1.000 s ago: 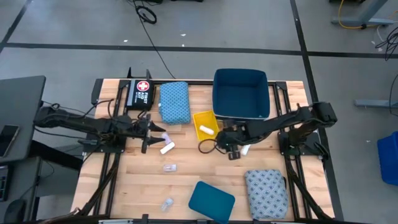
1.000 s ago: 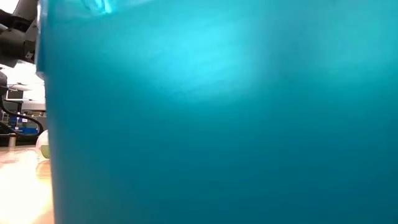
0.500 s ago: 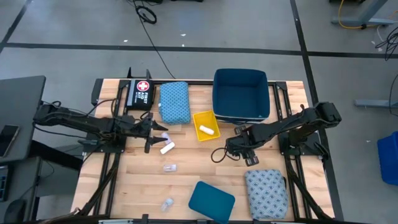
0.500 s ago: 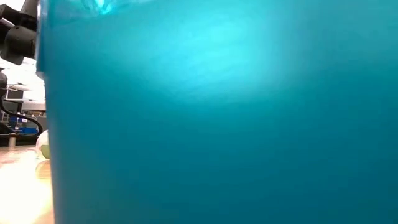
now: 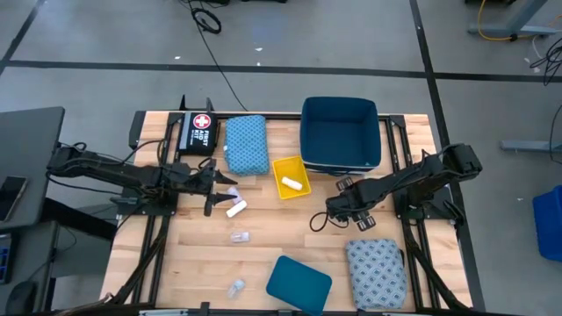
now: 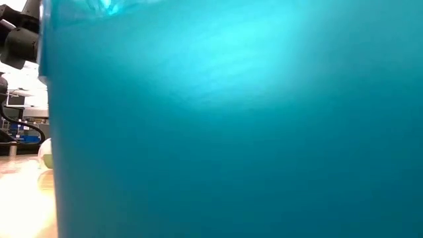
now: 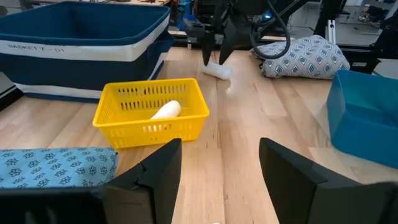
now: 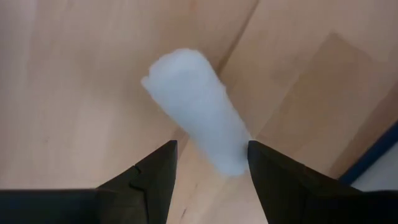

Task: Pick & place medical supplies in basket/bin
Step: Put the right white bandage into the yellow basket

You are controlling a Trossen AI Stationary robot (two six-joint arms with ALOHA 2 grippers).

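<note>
My right gripper [image 5: 344, 204] points down over a small white roll [image 8: 198, 121] that lies on the bare wood, right of the yellow basket [image 5: 290, 175]. It is open, with one finger on either side of the roll's end and not touching it; the left wrist view shows it over that roll [image 7: 217, 70]. The arm hides the roll from above. My left gripper [image 5: 213, 187] waits open at the table's left, near another white roll [image 5: 235, 209]. A third roll [image 5: 294, 183] lies in the yellow basket. Two clear packets [image 5: 240, 237] [image 5: 235, 288] lie on the wood.
A navy bin [image 5: 340, 132] stands at the far edge, with a blue pad [image 5: 246, 143] and a black case with a cross [image 5: 199, 132] to its left. A grey-blue pad [image 5: 376, 272] and a teal box [image 5: 299, 283] sit near the front; the teal box fills the low view.
My right gripper has moved toward the table's right, away from the yellow basket, and now stands over the white roll that lay just right of it. Its cable loop has trailed along with it. The roll has stayed where it was.
</note>
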